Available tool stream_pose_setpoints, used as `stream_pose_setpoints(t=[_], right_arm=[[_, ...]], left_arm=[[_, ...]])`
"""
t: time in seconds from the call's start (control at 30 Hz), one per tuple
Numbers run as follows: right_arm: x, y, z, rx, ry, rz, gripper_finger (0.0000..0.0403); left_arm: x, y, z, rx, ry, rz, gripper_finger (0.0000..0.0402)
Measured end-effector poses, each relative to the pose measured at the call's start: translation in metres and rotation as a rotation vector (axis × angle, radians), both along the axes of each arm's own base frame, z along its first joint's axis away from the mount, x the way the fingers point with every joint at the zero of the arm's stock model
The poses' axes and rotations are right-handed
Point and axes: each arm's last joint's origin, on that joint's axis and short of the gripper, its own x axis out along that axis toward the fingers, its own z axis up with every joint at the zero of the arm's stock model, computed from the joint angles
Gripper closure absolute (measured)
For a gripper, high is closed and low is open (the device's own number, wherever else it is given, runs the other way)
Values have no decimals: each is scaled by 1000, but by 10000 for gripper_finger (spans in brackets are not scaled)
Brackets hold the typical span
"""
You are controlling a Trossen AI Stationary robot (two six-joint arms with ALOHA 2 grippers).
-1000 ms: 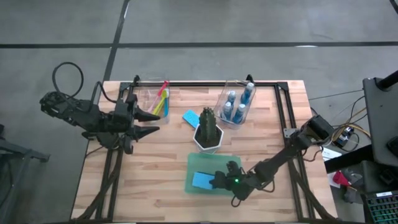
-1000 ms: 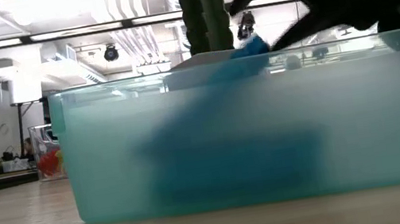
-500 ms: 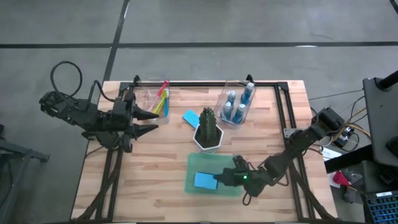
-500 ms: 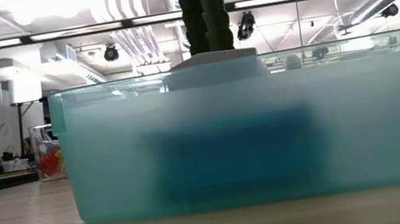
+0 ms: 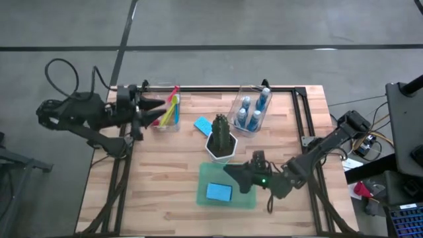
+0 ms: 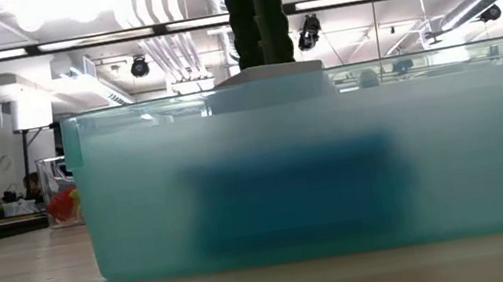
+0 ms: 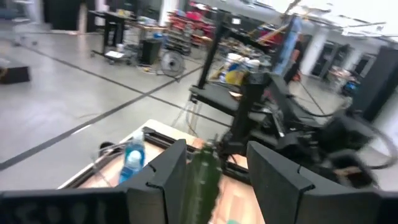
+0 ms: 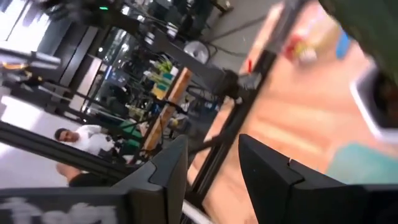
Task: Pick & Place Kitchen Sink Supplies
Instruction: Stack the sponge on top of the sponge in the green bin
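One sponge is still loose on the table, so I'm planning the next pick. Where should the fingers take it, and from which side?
The loose blue sponge lies flat beside the plant pot. Come straight down from above and pinch across its short width at mid-length. I'd approach from the side away from the plant, since the leaves crowd the other edge.

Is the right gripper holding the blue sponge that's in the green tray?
No, the blue sponge lies flat in the green tray, apart from the open right gripper.
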Motion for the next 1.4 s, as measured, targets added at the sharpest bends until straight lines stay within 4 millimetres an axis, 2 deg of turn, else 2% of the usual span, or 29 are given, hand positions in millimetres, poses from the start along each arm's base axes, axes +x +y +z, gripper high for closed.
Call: stream_pose_setpoints(t=[0.13, 0.3, 0.47, 0.63, 0.8, 1.0, 1.27, 1.4], right_arm=[[2, -5, 24, -143, 2, 14, 269], [-6, -9, 65, -315, -25, 63, 275], [-22, -19, 103, -463, -74, 148, 280], [-46, -32, 128, -579, -123, 189, 280], [-64, -43, 138, -640, -137, 220, 280], [-77, -52, 144, -649, -124, 227, 280], [-84, -60, 149, -681, -109, 176, 280], [-84, -62, 149, -674, -78, 104, 280]], left_arm=[[7, 11, -2, -47, 3, 41, 238], [23, 31, -10, -154, 40, 80, 238], [45, 61, -25, -287, 116, 126, 238], [59, 98, -46, -420, 230, 184, 238], [73, 127, -67, -496, 351, 167, 238], [90, 152, -100, -546, 552, 179, 233], [123, 184, -144, -538, 722, 113, 164], [143, 196, -163, -473, 792, 33, 149]])
